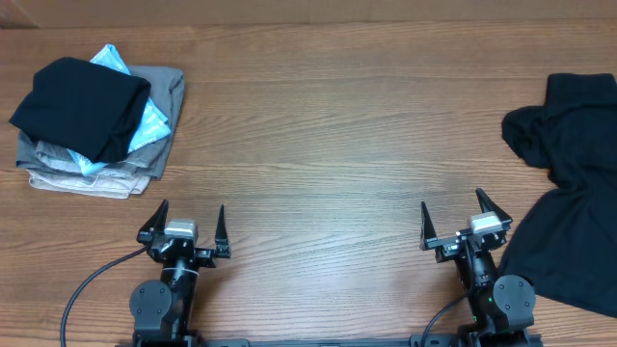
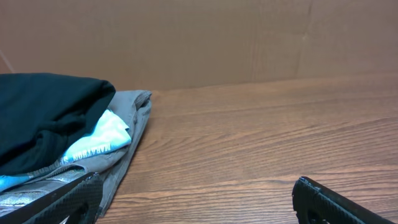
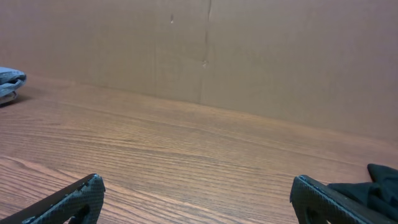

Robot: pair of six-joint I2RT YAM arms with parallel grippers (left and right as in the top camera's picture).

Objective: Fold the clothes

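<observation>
A crumpled black T-shirt lies at the table's right edge, partly out of frame; a bit of it shows behind my right finger. A folded black T-shirt tops the pile at far left and fills the left of the left wrist view. My left gripper rests open near the front edge, below and to the right of the pile, nothing between its fingers. My right gripper is open too, just left of the crumpled shirt, holding nothing.
Under the folded black shirt sit a light-blue garment with white print and grey and beige folded garments. A brown cardboard wall backs the wooden table. Cables trail from both grippers.
</observation>
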